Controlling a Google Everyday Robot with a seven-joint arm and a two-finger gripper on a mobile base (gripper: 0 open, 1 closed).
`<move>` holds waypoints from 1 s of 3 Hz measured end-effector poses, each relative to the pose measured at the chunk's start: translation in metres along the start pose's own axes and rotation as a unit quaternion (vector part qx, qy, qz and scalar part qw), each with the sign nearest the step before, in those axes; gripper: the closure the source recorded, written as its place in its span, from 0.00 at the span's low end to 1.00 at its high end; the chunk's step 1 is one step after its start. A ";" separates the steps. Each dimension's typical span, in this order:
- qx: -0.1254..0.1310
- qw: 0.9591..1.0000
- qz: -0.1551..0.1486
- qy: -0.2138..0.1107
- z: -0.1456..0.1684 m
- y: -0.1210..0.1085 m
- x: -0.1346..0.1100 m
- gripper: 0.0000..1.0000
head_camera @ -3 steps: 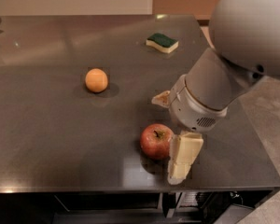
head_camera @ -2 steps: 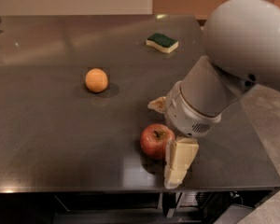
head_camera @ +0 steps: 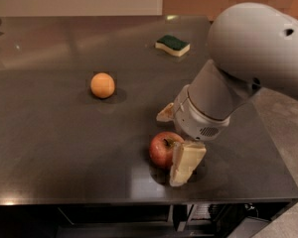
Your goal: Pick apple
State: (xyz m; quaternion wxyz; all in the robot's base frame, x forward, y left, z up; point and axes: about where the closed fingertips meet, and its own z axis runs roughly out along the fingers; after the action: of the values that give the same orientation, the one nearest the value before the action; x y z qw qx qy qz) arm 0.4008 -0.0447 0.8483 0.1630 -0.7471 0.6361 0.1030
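The red apple (head_camera: 162,148) with a dark stem sits on the dark table (head_camera: 64,152) near its front edge. My gripper (head_camera: 171,147) is lowered over the apple, with the grey arm (head_camera: 248,53) reaching in from the right. One cream finger (head_camera: 186,161) stands against the apple's right front side. The other finger (head_camera: 165,114) shows just behind the apple, with a small gap to it. The jaws are open and straddle the apple, which rests on the table.
A small plain orange fruit (head_camera: 103,85) lies to the left at mid-table. A green and yellow sponge (head_camera: 172,45) lies at the back. The table's front edge runs just below the apple, and its right edge lies under the arm.
The gripper has shifted slightly left and its two fingers have drawn a little closer around the apple. The apple has barely moved.
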 end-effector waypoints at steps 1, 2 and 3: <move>0.001 1.000 -0.004 0.006 0.000 -0.005 0.005 0.41; 0.002 1.000 -0.003 0.001 -0.009 -0.008 0.006 0.64; 0.001 1.000 0.001 -0.008 -0.034 -0.016 0.001 0.87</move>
State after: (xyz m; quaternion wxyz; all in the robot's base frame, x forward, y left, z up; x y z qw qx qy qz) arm 0.4145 -0.0560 0.8814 0.1689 -0.7452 0.6360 0.1085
